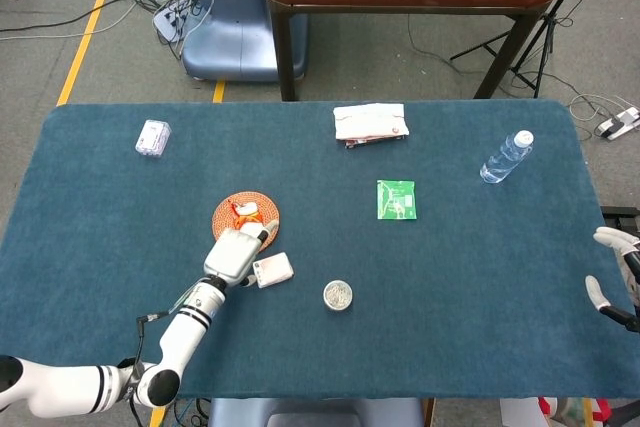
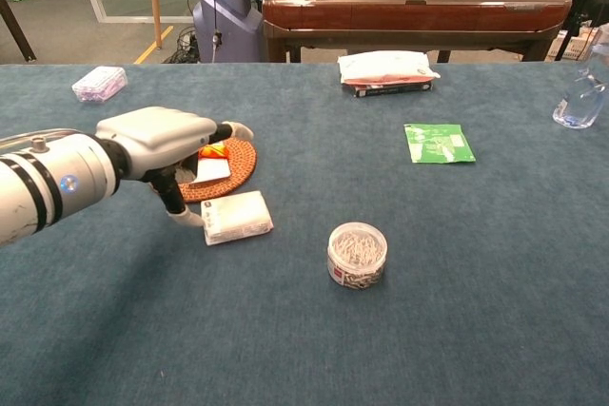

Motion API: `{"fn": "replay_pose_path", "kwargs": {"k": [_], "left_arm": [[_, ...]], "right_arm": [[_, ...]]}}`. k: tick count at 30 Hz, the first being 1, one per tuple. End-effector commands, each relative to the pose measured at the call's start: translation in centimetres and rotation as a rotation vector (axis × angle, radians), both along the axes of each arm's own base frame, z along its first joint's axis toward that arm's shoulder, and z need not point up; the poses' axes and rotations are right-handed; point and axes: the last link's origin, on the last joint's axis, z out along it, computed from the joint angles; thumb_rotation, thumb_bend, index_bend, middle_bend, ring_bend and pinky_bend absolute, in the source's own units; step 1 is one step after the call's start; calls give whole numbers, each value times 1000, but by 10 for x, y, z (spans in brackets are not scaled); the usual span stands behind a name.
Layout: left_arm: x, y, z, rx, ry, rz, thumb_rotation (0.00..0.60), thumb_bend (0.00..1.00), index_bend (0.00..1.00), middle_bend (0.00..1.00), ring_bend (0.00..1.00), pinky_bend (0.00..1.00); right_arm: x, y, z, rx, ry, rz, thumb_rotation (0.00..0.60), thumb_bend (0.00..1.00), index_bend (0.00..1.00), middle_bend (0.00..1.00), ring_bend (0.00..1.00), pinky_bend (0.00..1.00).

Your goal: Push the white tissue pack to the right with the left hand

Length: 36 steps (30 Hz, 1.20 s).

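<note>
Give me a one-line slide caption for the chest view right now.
Left robot hand touches the white tissue pack from its left side, beside the woven coaster on the blue table.

Tissue pack (image 2: 237, 218) right of left robot hand (image 2: 164, 143), in front of coaster (image 2: 225, 176), jar (image 2: 357, 255) further right
</note>
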Motion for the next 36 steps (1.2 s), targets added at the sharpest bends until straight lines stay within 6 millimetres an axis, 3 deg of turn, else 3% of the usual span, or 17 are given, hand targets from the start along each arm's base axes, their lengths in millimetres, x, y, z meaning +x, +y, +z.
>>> {"fn": "replay_pose_path", "kwargs": {"k": [1,36], "left_arm": [[4,-1,-3,-7,-7,-4,600,0,79,1000,902,999],[50,-2,-27,-2,-58,-54,600,0,80,1000,902,999]], "right_arm": [[0,0,0,-2,-1,0,600,352,285,272,175,307],[-2,2,7,-31,-5,-9,600,352,285,272,174,308]]}}
